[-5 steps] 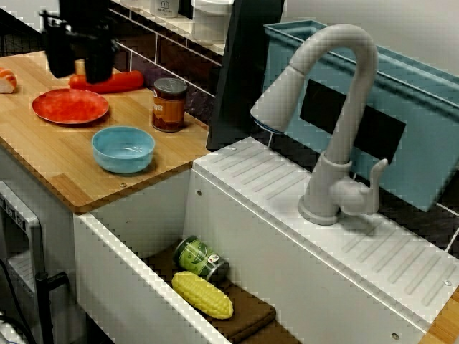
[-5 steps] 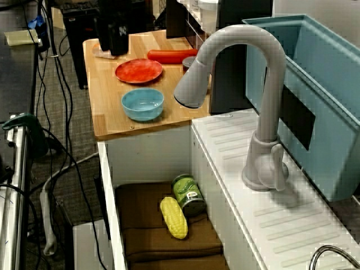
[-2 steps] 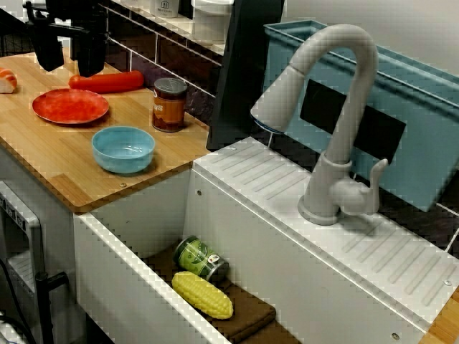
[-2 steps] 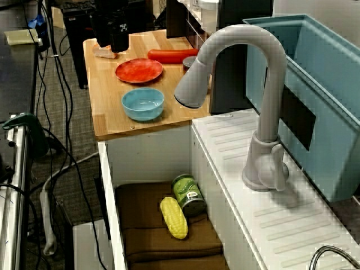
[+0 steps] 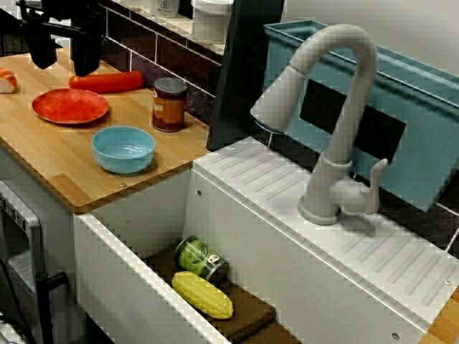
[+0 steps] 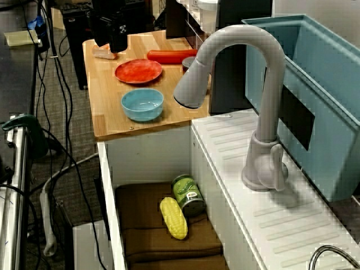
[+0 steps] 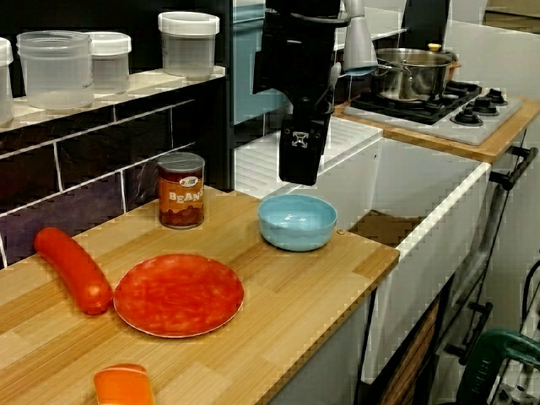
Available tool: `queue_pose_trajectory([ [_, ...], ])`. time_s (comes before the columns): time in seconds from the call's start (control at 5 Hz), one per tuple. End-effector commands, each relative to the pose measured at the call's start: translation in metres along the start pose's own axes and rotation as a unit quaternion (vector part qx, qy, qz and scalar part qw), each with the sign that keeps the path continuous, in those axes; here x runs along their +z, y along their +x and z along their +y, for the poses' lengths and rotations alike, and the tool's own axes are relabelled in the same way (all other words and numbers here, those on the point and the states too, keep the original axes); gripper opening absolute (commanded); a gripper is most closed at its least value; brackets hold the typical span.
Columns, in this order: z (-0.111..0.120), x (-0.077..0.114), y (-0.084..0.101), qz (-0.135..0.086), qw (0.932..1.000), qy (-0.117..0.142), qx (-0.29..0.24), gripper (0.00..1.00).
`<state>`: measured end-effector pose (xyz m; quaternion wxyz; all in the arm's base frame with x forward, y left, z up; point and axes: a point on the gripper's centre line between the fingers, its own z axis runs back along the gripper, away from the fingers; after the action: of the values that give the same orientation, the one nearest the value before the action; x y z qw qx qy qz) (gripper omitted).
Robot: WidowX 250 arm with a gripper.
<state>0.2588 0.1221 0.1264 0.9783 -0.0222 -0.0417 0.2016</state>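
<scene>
Black two-finger gripper (image 5: 63,54) hovering over wooden counter (image 5: 64,172), fingers spread, holding nothing.
Within the last sec it rose & drifted off round red plate (image 5: 70,106) toward orange-topped sushi piece (image 5: 6,80), which lies just beside plate; long red sausage (image 5: 107,82) behind plate.

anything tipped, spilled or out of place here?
Only the green can: it lies on its side in the sink, beside the corn on the brown cloth. No spill visible; the bean can stands upright.

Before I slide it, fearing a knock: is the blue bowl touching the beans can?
Apart. The counter-level view shows bare counter between beans can and blue bowl.
</scene>
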Motion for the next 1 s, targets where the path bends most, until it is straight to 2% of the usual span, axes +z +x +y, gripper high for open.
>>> queue_pose_trajectory([
  [0.0,-0.005,0.002,0.012,0.021,0.996,0.028,-0.083,1.0],
  [0.2,-0.011,-0.003,0.02,0.055,0.9724,0.096,-0.205,1.0],
  [0.4,-0.009,-0.011,0.027,0.076,0.9582,0.125,-0.246,1.0],
  [0.6,-0.007,-0.014,0.028,0.076,0.9531,0.121,-0.267,1.0],
  [0.8,-0.013,-0.025,0.027,0.084,0.9437,0.174,-0.268,1.0],
])
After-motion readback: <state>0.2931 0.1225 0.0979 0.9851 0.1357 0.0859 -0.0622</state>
